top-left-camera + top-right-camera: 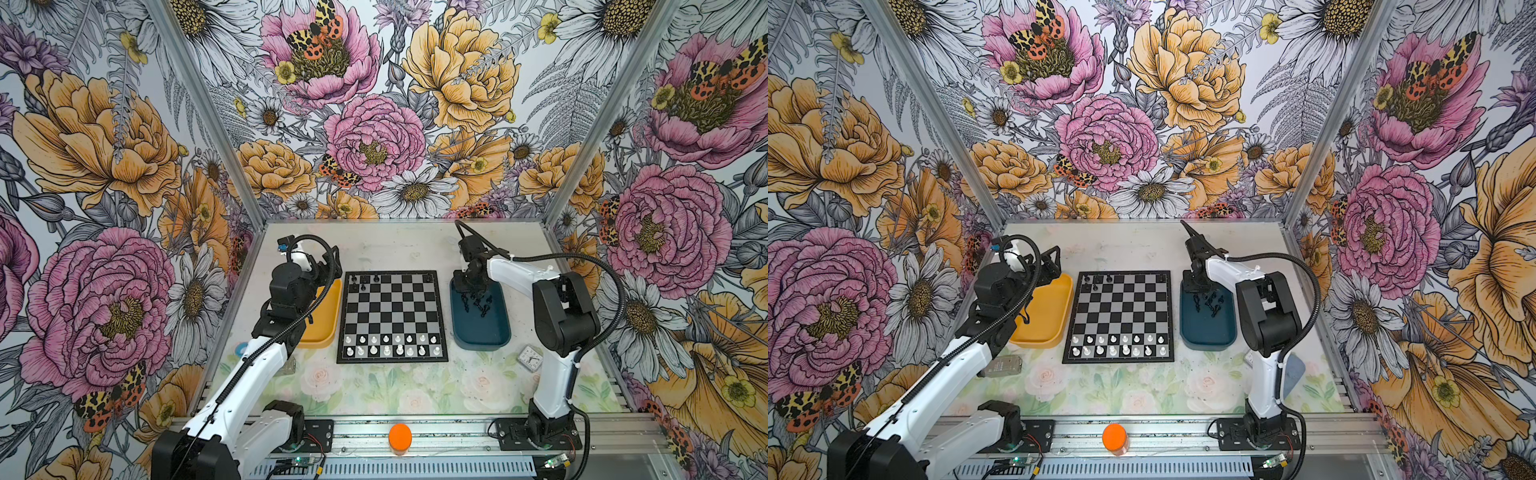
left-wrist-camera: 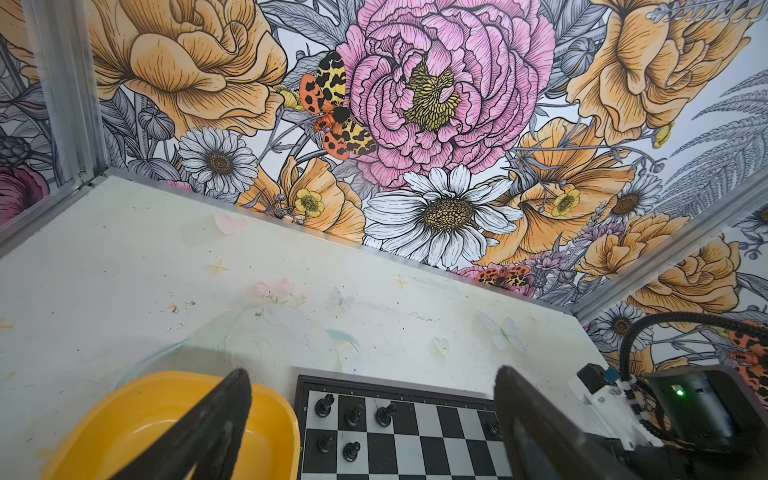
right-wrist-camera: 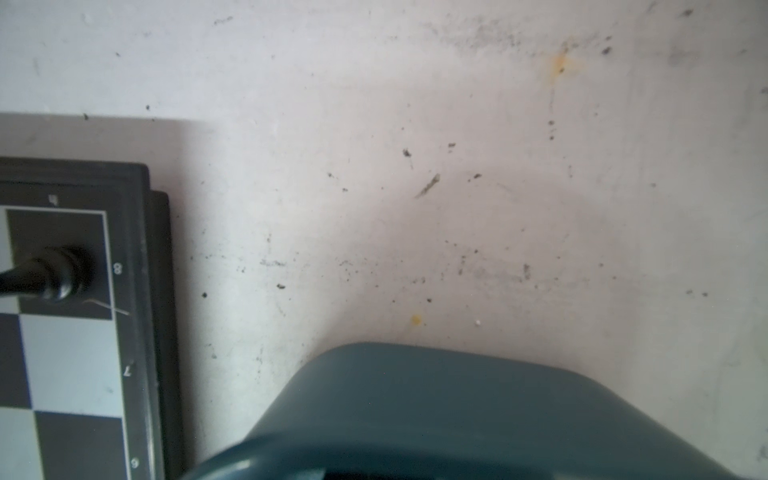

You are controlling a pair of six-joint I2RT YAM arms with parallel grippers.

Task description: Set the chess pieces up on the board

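Observation:
The board [image 1: 392,316] lies mid-table in both top views. Several black chess pieces [image 2: 353,415] stand at its far left corner and one [image 3: 54,274] on its far right corner square. More black pieces [image 1: 478,304] lie loose in the dark blue tray [image 1: 482,330]. My right gripper [image 1: 466,294] points down into that tray's far end among them. Its jaws are out of the right wrist view, and any piece between them is hidden. My left gripper [image 2: 372,376] hovers open and empty over the yellow tray's [image 2: 166,415] far end, beside the board's corner.
White chessmen [image 1: 392,345] fill the board's two near rows. A small clock [image 1: 530,357] sits near the blue tray's front. A clear little box [image 1: 1005,365] lies by the yellow tray, and an orange knob [image 1: 400,436] stands on the front rail.

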